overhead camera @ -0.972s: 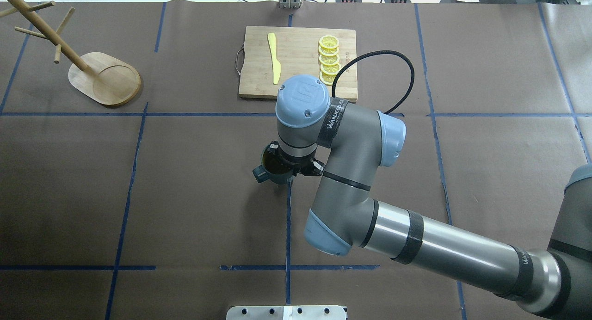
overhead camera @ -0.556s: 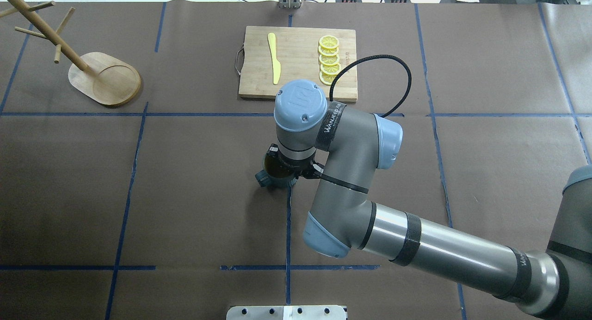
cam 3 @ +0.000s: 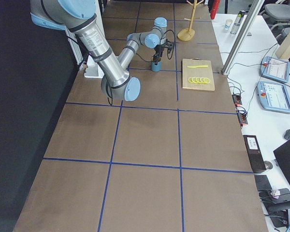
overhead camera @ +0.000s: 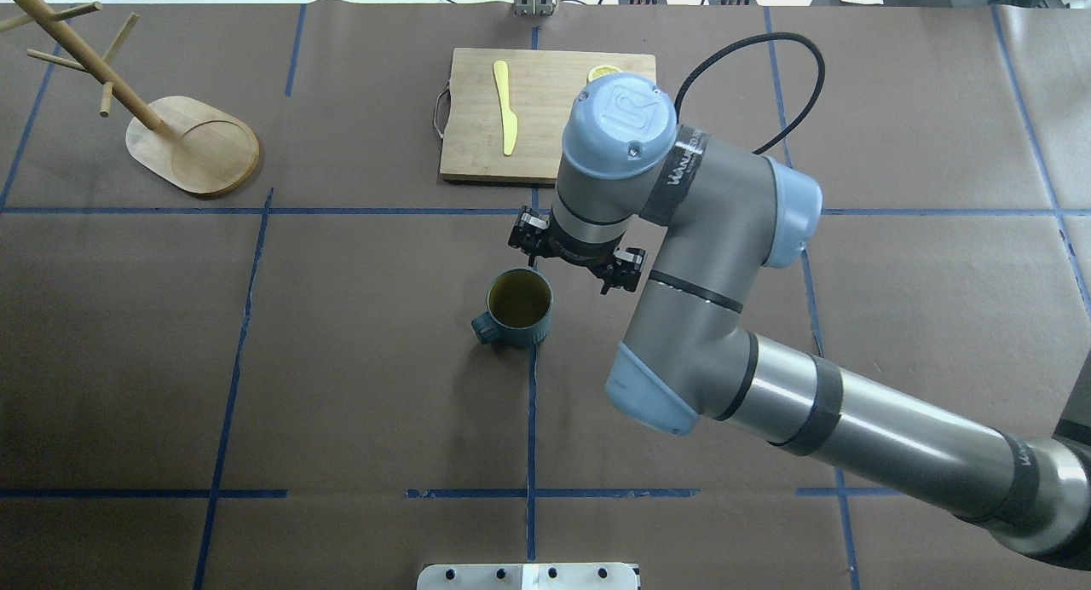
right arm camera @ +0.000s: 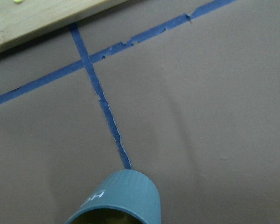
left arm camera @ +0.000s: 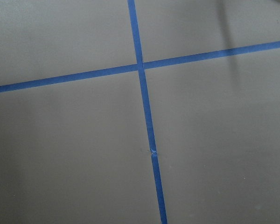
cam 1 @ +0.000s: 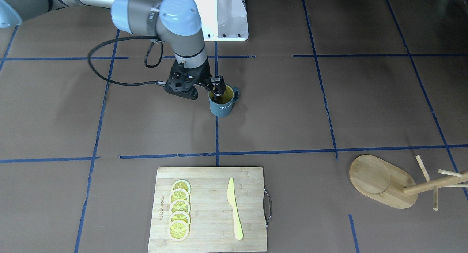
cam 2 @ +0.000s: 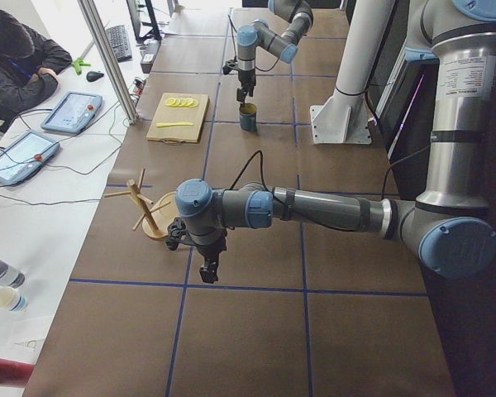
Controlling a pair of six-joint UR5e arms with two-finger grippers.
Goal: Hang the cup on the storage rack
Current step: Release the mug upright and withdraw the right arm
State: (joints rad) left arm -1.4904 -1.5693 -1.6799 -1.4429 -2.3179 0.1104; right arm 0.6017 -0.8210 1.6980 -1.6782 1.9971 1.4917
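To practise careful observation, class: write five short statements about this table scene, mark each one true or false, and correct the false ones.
1. The mug stands upright on the table. True.
2. A mug hangs on the mug tree. False: its pegs are bare.
3. The yellow knife lies on the cutting board. True.
4. The lemon slices lie in the mug tree's round recess. False: they sit in a row on the cutting board, beside the knife.
5. The mug's handle points toward the cutting board. False: it points away from the board, toward the robot's side of the table.
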